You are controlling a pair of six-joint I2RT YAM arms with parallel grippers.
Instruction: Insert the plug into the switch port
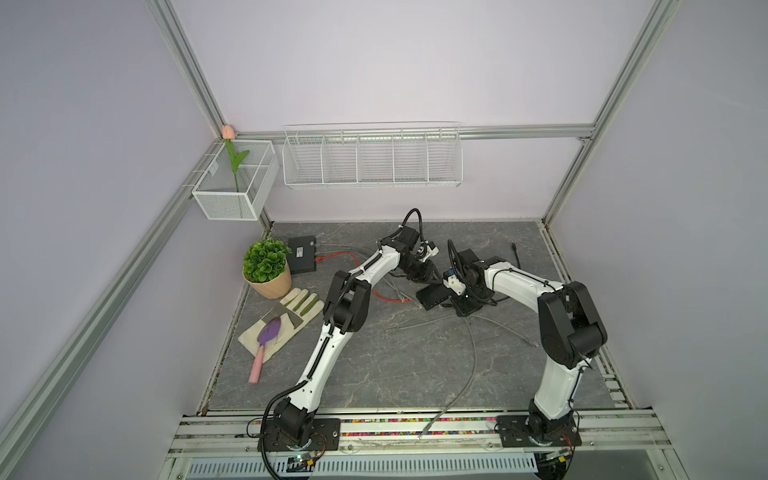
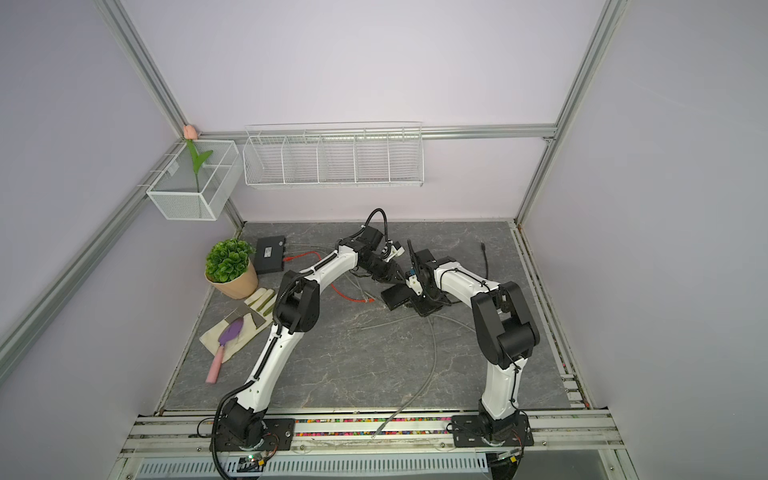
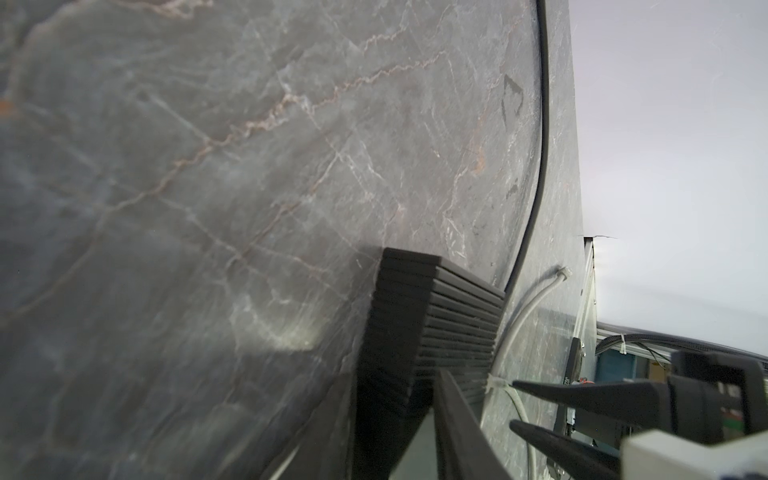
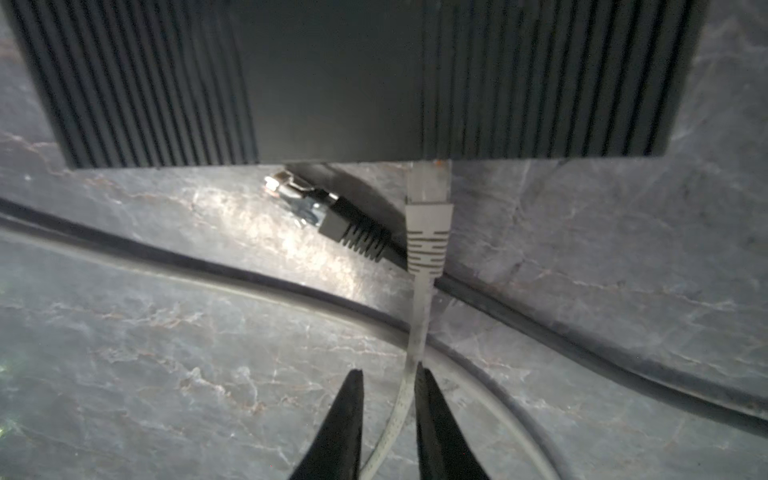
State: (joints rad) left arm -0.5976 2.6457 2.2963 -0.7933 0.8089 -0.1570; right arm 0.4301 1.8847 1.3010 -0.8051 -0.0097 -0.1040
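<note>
The black ribbed switch (image 1: 430,297) (image 2: 395,296) lies mid-table between the two arms. My left gripper (image 3: 395,382) (image 1: 428,276) is shut on one end of it, a jaw against each side. In the right wrist view a grey plug (image 4: 428,187) sits in a port on the switch's (image 4: 332,83) near edge. Its grey cable (image 4: 419,316) runs back between the fingers of my right gripper (image 4: 388,370), which stand apart, the cable lying along one of them. The left wrist view shows the right gripper's fingers (image 3: 582,390) beside the switch (image 3: 449,316).
A loose black plug (image 4: 316,208) lies on the table by the switch. Grey and black cables (image 1: 471,365) loop over the marble top. At back left stand another black box (image 1: 302,254) with an orange cable (image 1: 345,259) and a potted plant (image 1: 266,268), with a glove (image 1: 291,316) and a trowel (image 1: 266,345) nearer the front.
</note>
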